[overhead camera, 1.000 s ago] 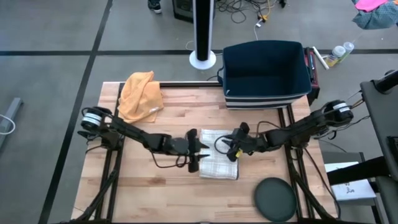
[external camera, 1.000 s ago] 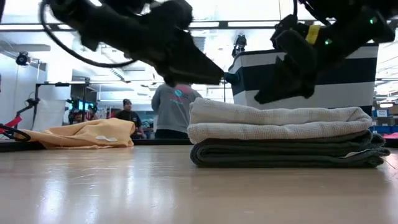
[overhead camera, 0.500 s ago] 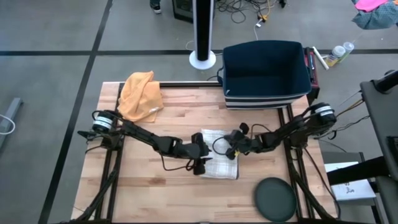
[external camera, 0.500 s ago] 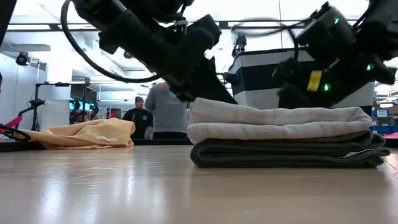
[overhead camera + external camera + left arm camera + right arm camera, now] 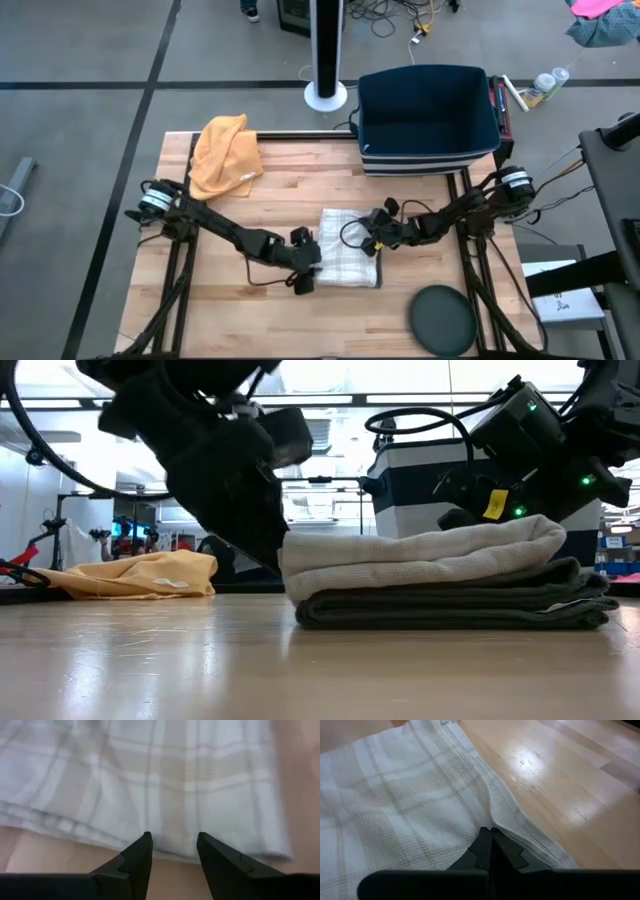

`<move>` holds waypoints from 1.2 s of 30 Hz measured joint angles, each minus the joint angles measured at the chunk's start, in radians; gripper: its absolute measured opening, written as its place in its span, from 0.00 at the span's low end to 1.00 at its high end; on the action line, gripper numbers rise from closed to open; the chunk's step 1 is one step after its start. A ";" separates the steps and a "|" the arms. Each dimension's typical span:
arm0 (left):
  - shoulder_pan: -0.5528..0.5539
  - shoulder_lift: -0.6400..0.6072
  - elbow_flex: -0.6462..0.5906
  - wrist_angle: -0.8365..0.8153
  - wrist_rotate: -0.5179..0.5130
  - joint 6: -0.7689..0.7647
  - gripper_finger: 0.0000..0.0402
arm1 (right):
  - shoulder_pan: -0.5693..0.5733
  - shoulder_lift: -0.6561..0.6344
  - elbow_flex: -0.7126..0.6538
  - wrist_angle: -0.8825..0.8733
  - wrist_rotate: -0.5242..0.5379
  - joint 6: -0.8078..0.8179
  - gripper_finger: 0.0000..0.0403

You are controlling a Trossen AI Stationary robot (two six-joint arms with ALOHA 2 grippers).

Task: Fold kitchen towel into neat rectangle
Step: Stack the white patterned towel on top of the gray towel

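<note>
Right claw [image 5: 491,836] pinched shut on the folded towel's [image 5: 350,262] edge; left claw [image 5: 173,851] gapes open at the opposite edge.

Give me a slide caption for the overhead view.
Both hands work the folded kitchen towel: left hand open at its left edge, right hand shut at its right edge.

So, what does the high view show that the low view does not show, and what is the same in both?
Only the high view shows the round dark disc near the table's front edge, the white post's round base on the floor, and the towel's plaid top. Only the low view shows the towel's stacked layers edge-on and the room behind. Both show the folded towel, the orange cloth, the dark bin, the left gripper open at one towel edge and the right gripper shut at the opposite one.
</note>
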 joint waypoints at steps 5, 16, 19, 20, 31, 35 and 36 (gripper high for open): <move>0.000 -0.032 0.000 0.036 -0.029 0.015 0.38 | 0.000 0.000 -0.001 0.000 0.001 -0.002 0.00; -0.002 0.048 -0.004 0.203 -0.031 0.064 0.38 | 0.000 0.000 -0.001 0.000 0.001 -0.008 0.00; -0.004 0.081 -0.004 0.203 -0.002 0.056 0.38 | 0.000 0.001 -0.001 0.000 0.001 -0.011 0.00; -0.007 0.082 -0.004 0.203 0.003 0.047 0.38 | 0.000 0.001 -0.001 0.000 0.001 -0.010 0.00; -0.036 0.058 -0.008 0.196 0.001 0.042 0.38 | 0.006 -0.031 0.022 -0.029 -0.005 -0.060 0.00; -0.024 0.053 -0.008 0.196 0.004 0.064 0.38 | 0.023 -0.139 0.063 -0.066 -0.009 -0.163 0.00; -0.023 0.047 -0.008 0.189 0.004 0.070 0.38 | 0.023 -0.176 0.071 -0.099 -0.008 -0.174 0.00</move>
